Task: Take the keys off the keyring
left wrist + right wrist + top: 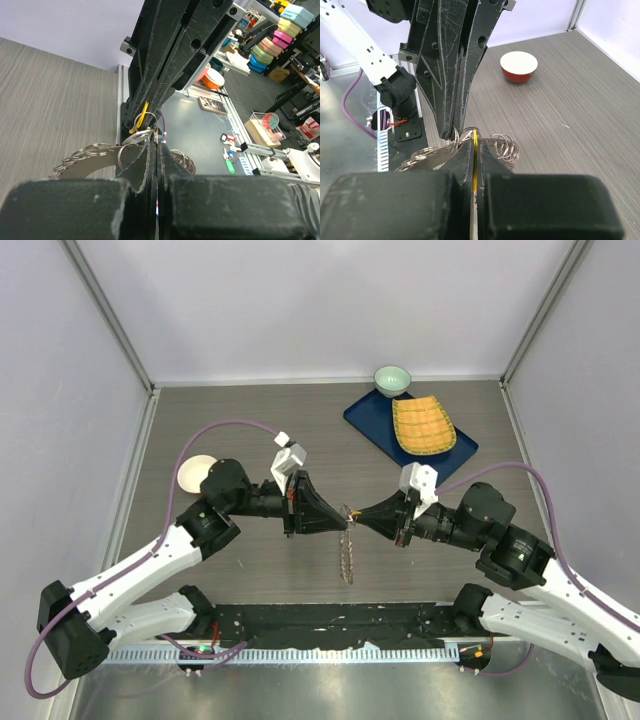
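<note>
One green bowl (392, 379) beside tray (365, 420); fingers (142, 172) partly hide keyring (87, 167), seemingly.

White-shelled arms (120, 585), black joints (225, 485), looping purple cables (215, 425), scratched black claw fingers (170, 50), screw holes (195, 44)

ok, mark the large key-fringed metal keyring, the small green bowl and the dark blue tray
large metal keyring (347, 550): top view, middle of the edge-on ring.
small green bowl (392, 378): top view, inner centre.
dark blue tray (366, 419): top view, bare left corner.

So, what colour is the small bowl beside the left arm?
The bowl is red outside, white inside; the right wrist view shows it best.
</note>
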Controlling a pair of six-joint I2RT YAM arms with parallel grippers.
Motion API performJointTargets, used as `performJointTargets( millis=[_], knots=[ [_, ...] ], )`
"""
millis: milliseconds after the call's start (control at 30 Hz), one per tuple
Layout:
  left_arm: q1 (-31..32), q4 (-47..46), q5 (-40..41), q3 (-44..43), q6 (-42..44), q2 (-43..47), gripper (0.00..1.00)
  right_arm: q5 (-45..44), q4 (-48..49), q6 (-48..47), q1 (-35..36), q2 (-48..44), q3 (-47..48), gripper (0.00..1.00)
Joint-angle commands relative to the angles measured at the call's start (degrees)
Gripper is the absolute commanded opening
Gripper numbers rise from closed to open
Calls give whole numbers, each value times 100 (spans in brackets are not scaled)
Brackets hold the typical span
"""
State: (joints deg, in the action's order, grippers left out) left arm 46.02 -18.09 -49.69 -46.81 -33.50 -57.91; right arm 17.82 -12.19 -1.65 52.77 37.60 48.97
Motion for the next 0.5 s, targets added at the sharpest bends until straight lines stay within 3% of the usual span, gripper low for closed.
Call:
performJointTargets(
  millis=[0, 267, 467],
  knots=[
    [-5, 121, -137, -285, 220, 17, 0, -113, 225, -90, -4, 62, 201, 1],
    [-5, 1245, -137, -593, 984, 8, 0, -113, 76, -178, 5, 282, 324, 1],
    [3, 1282, -207, -496, 1109, -1, 0, -86, 32, -143, 5, 563, 429, 1]
  ],
)
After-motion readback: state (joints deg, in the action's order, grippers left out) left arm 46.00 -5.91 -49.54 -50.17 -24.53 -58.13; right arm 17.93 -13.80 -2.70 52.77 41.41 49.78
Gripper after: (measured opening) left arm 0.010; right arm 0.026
